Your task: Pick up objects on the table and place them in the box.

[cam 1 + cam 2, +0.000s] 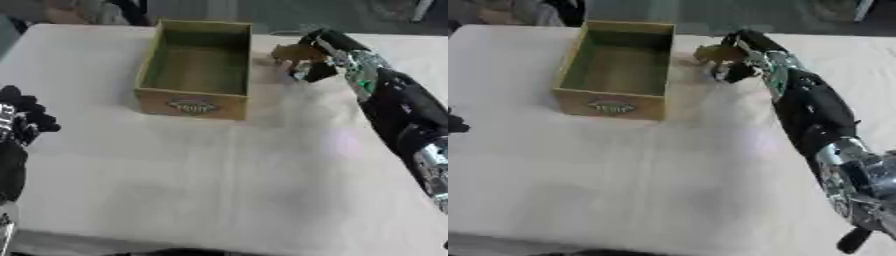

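Note:
An open cardboard box (194, 102) with a green inside stands at the far middle of the white table (219, 190); nothing shows inside it. Just right of the box's far end, my right hand (317, 59) is curled round a small tan-brown object (295, 52), still on the table beside the box wall. The right arm stretches in from the lower right. My left hand (22, 120) hovers at the left edge with fingers relaxed and holds nothing.
The table's far edge runs just behind the box, with dark floor and furniture legs beyond. The box front carries a printed label (192, 105).

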Controlling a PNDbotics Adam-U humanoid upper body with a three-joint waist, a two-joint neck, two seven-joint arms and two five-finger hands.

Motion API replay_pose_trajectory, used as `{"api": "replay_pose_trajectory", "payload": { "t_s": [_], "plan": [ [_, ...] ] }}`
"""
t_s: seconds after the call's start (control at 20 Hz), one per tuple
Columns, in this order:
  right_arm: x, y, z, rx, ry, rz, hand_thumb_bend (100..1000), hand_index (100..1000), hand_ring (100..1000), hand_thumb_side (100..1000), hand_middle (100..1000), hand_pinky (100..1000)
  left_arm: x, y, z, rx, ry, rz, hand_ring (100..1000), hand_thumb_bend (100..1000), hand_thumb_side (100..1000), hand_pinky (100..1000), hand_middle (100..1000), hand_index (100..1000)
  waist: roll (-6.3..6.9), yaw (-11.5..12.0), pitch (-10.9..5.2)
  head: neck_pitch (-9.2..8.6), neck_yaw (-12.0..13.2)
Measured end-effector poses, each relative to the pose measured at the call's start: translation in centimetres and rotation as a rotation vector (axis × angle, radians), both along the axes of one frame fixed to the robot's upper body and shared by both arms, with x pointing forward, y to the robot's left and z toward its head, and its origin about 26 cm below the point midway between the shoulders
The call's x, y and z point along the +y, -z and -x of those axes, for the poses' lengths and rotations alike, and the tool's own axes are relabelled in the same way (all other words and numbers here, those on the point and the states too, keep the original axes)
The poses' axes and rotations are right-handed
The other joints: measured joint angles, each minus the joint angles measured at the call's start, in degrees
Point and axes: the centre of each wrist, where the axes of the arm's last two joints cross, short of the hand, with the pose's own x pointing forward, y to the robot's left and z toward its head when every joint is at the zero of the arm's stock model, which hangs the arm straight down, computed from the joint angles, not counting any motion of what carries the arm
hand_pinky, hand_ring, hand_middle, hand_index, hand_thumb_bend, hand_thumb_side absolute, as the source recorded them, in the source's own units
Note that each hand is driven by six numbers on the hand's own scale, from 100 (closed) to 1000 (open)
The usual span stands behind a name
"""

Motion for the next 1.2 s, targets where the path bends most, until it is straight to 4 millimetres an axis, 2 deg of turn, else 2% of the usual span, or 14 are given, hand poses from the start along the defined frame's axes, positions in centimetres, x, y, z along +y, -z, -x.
{"api": "replay_pose_trajectory", "payload": {
  "t_s": [0.05,0.2,0.25,0.4,0.45,0.65,0.95,1.2],
  "plan": [
    [0.0,0.0,0.0,-0.004,0.003,0.001,299,760,667,367,630,653,0.0,0.0,0.0,0.000,0.000,0.000,511,265,524,546,495,597,0.00,0.0,0.00,0.00,0.0],
    [0.0,0.1,0.0,-0.019,0.010,-0.002,197,714,595,343,583,580,0.0,0.0,0.0,0.000,0.000,0.000,511,265,524,547,495,597,-0.02,0.0,0.00,0.00,0.0],
    [-0.1,0.2,0.0,-0.025,0.012,-0.004,100,668,529,317,531,500,0.0,0.0,0.0,0.000,0.000,0.000,511,266,523,547,495,597,-0.04,0.0,0.00,0.00,0.0],
    [0.1,0.3,0.0,-0.045,0.020,-0.017,100,583,451,297,457,401,0.0,0.0,0.0,0.000,0.000,0.001,511,266,523,547,495,597,-0.08,-0.1,0.00,-0.01,0.0],
    [0.1,0.3,0.0,-0.054,0.022,-0.024,100,521,393,277,400,336,0.0,0.0,0.0,0.000,0.000,0.001,511,267,522,547,495,597,-0.09,-0.2,0.00,-0.02,0.0],
    [0.2,0.4,0.0,-0.106,0.038,-0.051,100,385,257,265,265,197,0.0,0.0,0.0,0.000,0.000,0.001,511,268,521,548,496,597,-0.13,-0.3,-0.02,-0.05,0.1],
    [0.4,-0.2,-0.1,-0.191,0.060,-0.117,100,344,211,248,219,148,0.0,0.0,0.0,0.000,0.000,0.001,511,270,518,548,496,597,-0.28,-0.6,-0.30,-0.20,0.3],
    [1.0,-1.8,-0.3,-0.263,0.049,-0.208,100,337,203,228,210,139,0.0,0.0,0.0,-0.001,0.000,0.001,511,271,516,548,496,597,-0.46,-0.8,-0.73,-0.24,0.5]
  ]
}}
